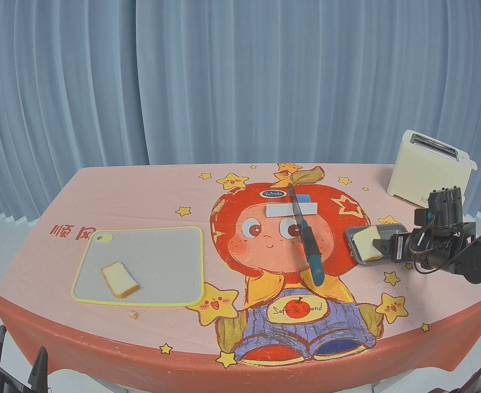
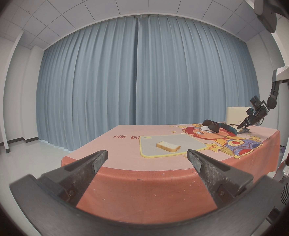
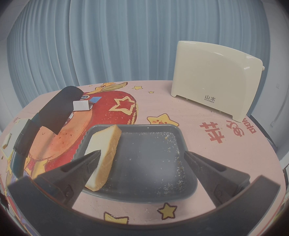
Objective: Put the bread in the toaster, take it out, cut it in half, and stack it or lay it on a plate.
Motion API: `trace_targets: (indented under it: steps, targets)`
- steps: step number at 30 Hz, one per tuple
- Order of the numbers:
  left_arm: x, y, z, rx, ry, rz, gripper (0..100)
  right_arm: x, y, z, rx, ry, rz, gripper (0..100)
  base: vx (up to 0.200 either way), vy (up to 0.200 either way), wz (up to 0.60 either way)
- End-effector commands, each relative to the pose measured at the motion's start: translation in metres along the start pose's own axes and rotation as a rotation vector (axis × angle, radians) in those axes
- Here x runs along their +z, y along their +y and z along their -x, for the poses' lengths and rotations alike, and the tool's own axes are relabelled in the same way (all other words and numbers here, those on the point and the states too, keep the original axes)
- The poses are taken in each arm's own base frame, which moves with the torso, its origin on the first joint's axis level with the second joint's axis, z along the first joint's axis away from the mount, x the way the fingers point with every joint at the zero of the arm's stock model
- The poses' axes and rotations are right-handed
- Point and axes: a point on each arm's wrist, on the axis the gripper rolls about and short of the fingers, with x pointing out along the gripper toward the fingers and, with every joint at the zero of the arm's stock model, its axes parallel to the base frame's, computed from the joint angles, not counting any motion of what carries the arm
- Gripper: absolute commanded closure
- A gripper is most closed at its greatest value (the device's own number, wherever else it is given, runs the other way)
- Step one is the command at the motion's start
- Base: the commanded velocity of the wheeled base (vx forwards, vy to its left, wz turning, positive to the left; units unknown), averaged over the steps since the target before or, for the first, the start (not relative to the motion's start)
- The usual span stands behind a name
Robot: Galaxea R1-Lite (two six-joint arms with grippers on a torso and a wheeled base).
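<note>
**toastfan:** Right gripper [image 3: 141, 154] spread wide, gripping nothing, parked at the rim of the dark tray [image 3: 151, 177]. Bread slice [image 3: 106, 145] propped on edge against one tray wall, right by one finger; contact hard to call.

**crumbs42:** Toaster [image 3: 213, 79] just past the tray, at the far right corner of the table [image 1: 142, 192]. Knife [image 1: 308, 241] mid-table, well apart. Left gripper [image 2: 146, 152] wide open too, empty, off the front-left edge, near the cutting board [image 1: 158, 252] with a second slice [image 1: 120, 279] lying flat

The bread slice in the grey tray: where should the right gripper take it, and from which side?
Probably across its flat faces near the raised top edge, coming down from above. The slice stands tilted on edge against the tray wall, its top clear of the rim; the right gripper, jaws open, hangs beside it.
</note>
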Motion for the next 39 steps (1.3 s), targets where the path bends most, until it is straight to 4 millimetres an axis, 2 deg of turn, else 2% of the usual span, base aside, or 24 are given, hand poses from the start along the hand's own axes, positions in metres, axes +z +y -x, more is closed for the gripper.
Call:
trace_targets:
  steps: [1, 23, 29, 39]
  targets:
    - [-0.005, 0.000, 0.000, 0.001, 0.001, 0.000, 0, -0.004, 0.001, -0.006, -0.001, 0.022, 0.004, 0, 0.000, 0.000, 0.00]
    - [-0.005, 0.000, 0.000, 0.001, 0.001, 0.000, 0, -0.004, 0.010, -0.003, 0.031, 0.015, 0.019, 0, 0.000, 0.000, 0.00]
    - [-0.005, 0.000, 0.000, 0.002, 0.001, 0.002, 0, 0.003, 0.010, -0.002, 0.043, -0.058, 0.001, 0, 0.000, 0.000, 0.00]
    - [-0.005, 0.000, 0.000, 0.002, 0.001, 0.002, 0, -0.005, 0.011, -0.002, 0.050, -0.073, 0.018, 0, 0.000, 0.000, 0.00]
